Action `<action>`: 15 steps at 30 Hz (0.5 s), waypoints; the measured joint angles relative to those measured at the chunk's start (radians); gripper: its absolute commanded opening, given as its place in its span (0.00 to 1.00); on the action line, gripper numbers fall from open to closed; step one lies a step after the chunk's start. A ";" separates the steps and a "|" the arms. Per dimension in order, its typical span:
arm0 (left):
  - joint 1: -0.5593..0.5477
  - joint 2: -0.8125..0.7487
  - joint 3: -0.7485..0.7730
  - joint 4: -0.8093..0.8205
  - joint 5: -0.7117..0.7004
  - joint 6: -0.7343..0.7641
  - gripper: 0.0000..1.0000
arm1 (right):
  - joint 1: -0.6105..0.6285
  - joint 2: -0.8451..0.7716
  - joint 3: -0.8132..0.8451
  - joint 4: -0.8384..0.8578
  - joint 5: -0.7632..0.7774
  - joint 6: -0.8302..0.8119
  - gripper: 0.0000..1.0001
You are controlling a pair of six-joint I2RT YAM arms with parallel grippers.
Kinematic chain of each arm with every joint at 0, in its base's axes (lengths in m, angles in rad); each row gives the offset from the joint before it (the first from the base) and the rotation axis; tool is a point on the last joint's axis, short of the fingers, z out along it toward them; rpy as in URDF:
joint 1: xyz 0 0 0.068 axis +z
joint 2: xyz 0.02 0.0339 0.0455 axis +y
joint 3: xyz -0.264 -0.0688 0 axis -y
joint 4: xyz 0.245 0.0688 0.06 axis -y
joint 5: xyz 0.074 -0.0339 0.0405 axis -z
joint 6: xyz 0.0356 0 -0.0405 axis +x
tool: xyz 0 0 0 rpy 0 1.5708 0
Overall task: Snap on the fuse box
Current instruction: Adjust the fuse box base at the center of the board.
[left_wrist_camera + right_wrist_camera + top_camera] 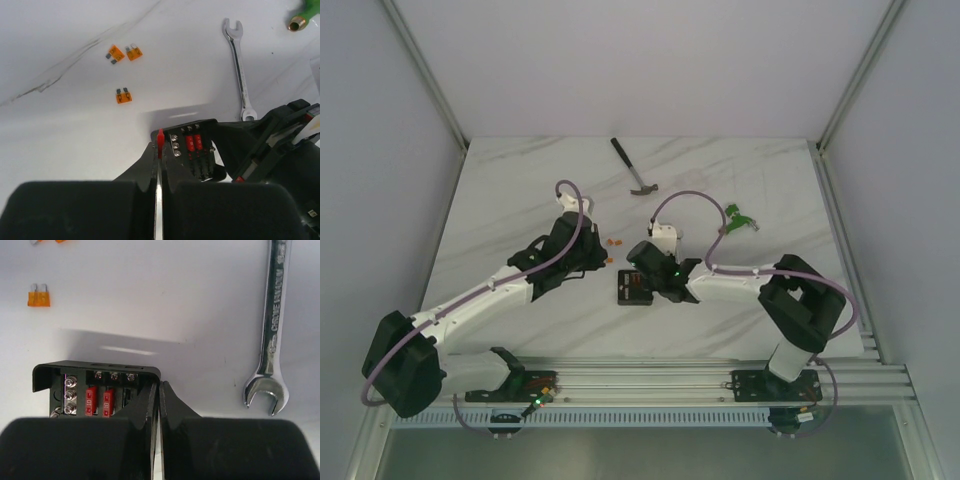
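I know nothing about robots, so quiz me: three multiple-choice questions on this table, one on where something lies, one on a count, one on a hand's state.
1. The silver metal wrench lies: A) on the small black plastic fuse box; B) in a hand; C) on the white table, apart from the box.
2. Loose small orange fuses on the table: A) one; B) three; C) six.
3. The right hand's fingers are: A) pressed together; B) spread wide; C) around a hammer.
Answers: C, bare table shows between them; B, the left wrist view shows three; A, no gap shows between them.
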 measured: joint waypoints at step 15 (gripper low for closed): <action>-0.093 0.067 0.025 -0.014 0.009 -0.057 0.00 | 0.023 -0.111 -0.008 0.019 0.035 0.104 0.37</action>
